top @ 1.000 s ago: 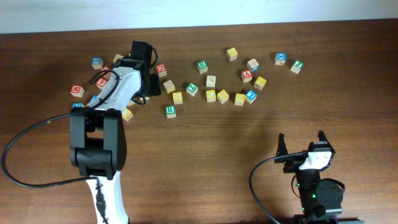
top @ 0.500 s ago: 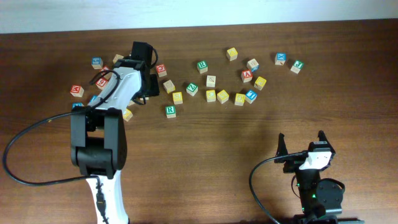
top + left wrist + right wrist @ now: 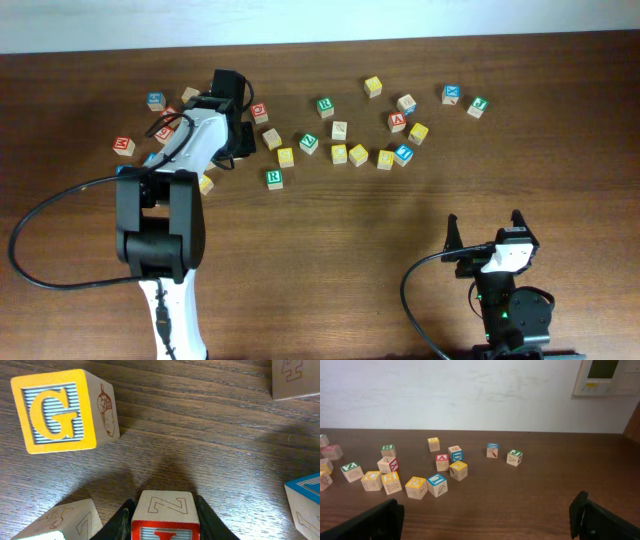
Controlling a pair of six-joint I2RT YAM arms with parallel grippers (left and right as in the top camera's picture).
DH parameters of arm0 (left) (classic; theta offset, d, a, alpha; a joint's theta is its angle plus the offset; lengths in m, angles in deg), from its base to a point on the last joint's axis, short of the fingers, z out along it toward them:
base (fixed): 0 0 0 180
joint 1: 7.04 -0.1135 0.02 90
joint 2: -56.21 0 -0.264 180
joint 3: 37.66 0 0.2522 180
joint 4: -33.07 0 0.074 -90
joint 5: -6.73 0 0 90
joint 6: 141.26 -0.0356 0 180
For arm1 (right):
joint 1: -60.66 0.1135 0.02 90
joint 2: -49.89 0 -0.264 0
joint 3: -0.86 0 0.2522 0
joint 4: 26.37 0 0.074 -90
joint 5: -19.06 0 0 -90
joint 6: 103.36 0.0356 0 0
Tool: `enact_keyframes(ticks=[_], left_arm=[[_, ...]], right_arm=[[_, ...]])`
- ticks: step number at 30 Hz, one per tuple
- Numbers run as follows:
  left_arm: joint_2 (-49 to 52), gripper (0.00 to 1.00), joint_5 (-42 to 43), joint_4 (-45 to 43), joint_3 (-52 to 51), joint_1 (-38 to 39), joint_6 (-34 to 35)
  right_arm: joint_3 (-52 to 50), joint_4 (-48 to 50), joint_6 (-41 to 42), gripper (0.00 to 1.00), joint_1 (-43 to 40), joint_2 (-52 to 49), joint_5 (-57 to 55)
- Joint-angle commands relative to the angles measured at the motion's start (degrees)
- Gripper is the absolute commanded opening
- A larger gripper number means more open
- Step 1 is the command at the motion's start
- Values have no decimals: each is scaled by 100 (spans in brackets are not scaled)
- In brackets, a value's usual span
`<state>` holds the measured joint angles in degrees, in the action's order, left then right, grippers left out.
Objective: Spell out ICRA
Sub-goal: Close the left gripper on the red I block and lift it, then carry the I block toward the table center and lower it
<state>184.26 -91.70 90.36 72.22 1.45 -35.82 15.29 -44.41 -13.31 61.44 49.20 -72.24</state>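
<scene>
In the left wrist view a cube with a red top face, its letter reading like an I (image 3: 165,530), and a Z outlined on its side sits on the table between my left gripper (image 3: 165,512); both black fingers (image 3: 120,522) press its sides. Overhead, the left gripper (image 3: 241,138) points down among the left-hand cubes and hides that cube. A red A cube (image 3: 397,121) and a green R cube (image 3: 325,104) lie in the scattered row; a second green R (image 3: 274,177) lies nearer. Several yellow cubes (image 3: 358,154) are too small to read. My right gripper (image 3: 487,235) (image 3: 487,520) stands open and empty near the front edge.
Close to the left gripper are a yellow G cube (image 3: 62,410), a beige cube with a 7 (image 3: 60,520), a beige cube with a 4 (image 3: 295,377) and a blue-faced cube (image 3: 306,502). More cubes (image 3: 123,146) lie left of the arm. Blue cubes (image 3: 451,94) sit far right.
The left gripper's fingers have closed in onto the red cube's sides. The left arm has barely shifted, and the right arm has not moved.
</scene>
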Motion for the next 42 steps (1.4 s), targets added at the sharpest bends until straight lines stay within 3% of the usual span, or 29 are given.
enact_keyframes(ticks=[1,5,9,14,20,22,27,32,37,42], left_arm=[[125,23,-39,96,238,-39,-26],[116,16,275,455,658,-39,-26],[94,20,769,973,1099,-39,-26],[-398,18,833,2535,2035,-39,-26],[-1620,17,1622,3617,2061,-39,-28],[-1996,13,1661,4037,2055,-26,-26],[-2621,16,1659,4986,1832,26,-28],[-2820,16,1644,4570,848,516,107],[-2817,18,1615,2385,-1276,1021,750],[-2811,16,1550,1145,-2610,1021,748]], right_arm=[[-35,-26,42,98,-52,33,-68],[-35,-28,42,98,-52,33,-68],[-35,-28,42,98,-52,33,-68],[-35,-28,42,98,-52,33,-70],[-35,-28,42,98,-52,33,-68],[-35,-28,42,98,-52,33,-68],[-35,-28,42,98,-52,33,-68],[-35,-28,42,98,-52,33,-68],[-35,-28,42,98,-52,33,-68],[-35,-28,42,98,-52,33,-68]])
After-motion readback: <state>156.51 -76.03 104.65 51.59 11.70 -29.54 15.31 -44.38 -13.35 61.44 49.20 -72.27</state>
